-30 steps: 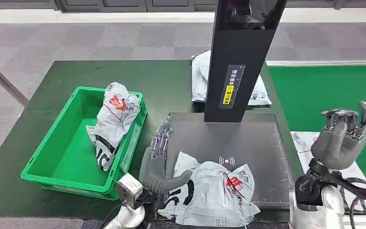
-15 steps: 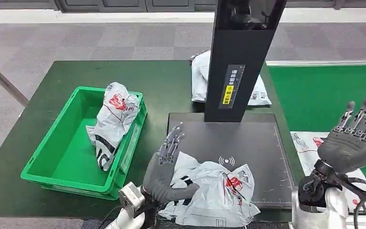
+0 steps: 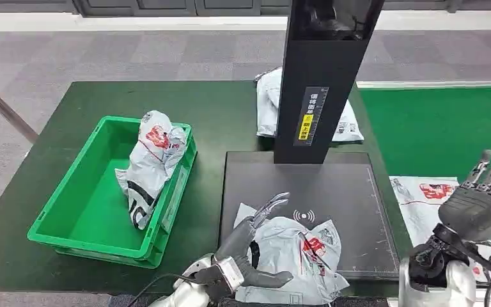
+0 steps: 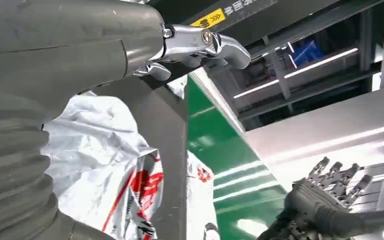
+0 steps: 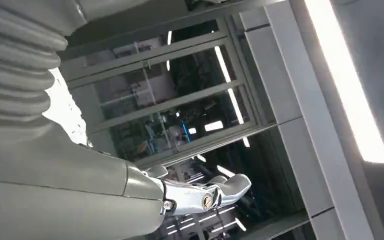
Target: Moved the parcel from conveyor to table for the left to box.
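Fingers on the left hand (image 3: 250, 246) are spread apart and reaching over the crumpled white parcel (image 3: 294, 256) from its left side, thumb stretched along its near edge, but nothing is actually closed around the bag, so I'd call it an empty hand laid over the parcel. That's the head view: the parcel sits on the near part of the dark scanner plate (image 3: 332, 182), right by the little wireless symbol, with the tall black scanner post (image 3: 316, 83) standing at the plate's far edge. Over on the right, the right hand (image 3: 483, 201) hangs in the air with fingers fanned wide and holding nothing, above another flat parcel (image 3: 422, 198) lying on the bright green conveyor (image 3: 441, 128). Left of the plate there's a green bin (image 3: 70, 211) on the dark green table (image 3: 102, 99) with a bagged parcel (image 3: 150, 163) leaning against its right wall, and one more bag (image 3: 268, 102) sits behind the post. Left wrist view: the thick thumb (image 4: 200, 42) sticks out over the white wrinkly parcel (image 4: 105, 165) with its red print, and you can spot the right hand (image 4: 325, 200) splayed across the way. Right wrist view: just the grey thumb (image 5: 205, 195) against ceiling lights and framing, can't tell how the fingers sit from here.
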